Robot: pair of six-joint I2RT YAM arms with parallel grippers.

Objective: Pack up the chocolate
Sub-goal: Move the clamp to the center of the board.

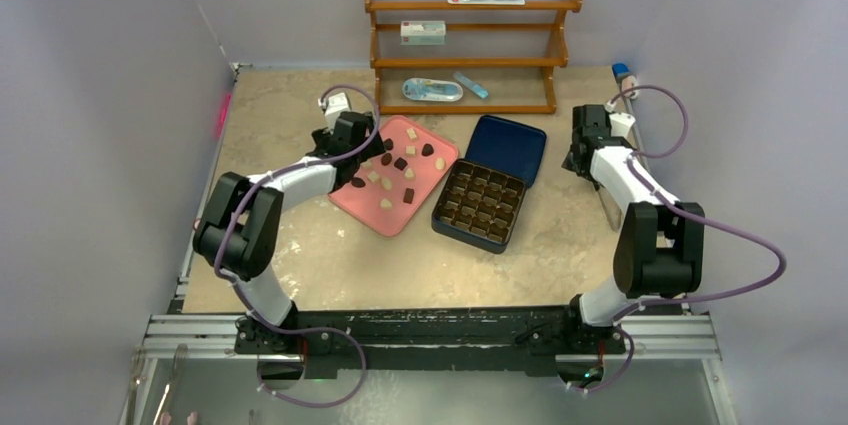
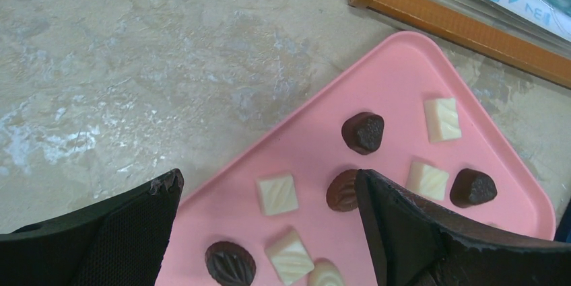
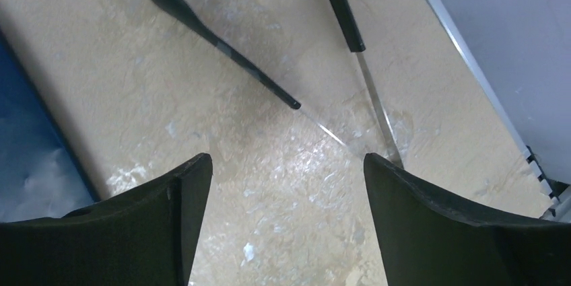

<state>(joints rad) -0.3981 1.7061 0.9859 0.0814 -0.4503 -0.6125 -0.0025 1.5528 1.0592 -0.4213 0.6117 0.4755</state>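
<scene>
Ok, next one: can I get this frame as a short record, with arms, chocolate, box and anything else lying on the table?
left gripper: open, over the pink tray, holding nothing
right gripper: open, over the table near the tongs, holding nothing
chocolate: dark and cream pieces loose on the tray
box: open, right of the tray, no piece visibly in it
tongs: flat on the table, untouched
progress: packing not visibly begun

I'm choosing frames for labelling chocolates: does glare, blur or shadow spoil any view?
Top external: even light, sharp, though the chocolate is tiny. Left wrist: pink tray and pieces crisp; left gripper reads flat black. Right wrist: pale glare on the table by the right gripper, blue lid soft at the left edge, no chocolate.
</scene>
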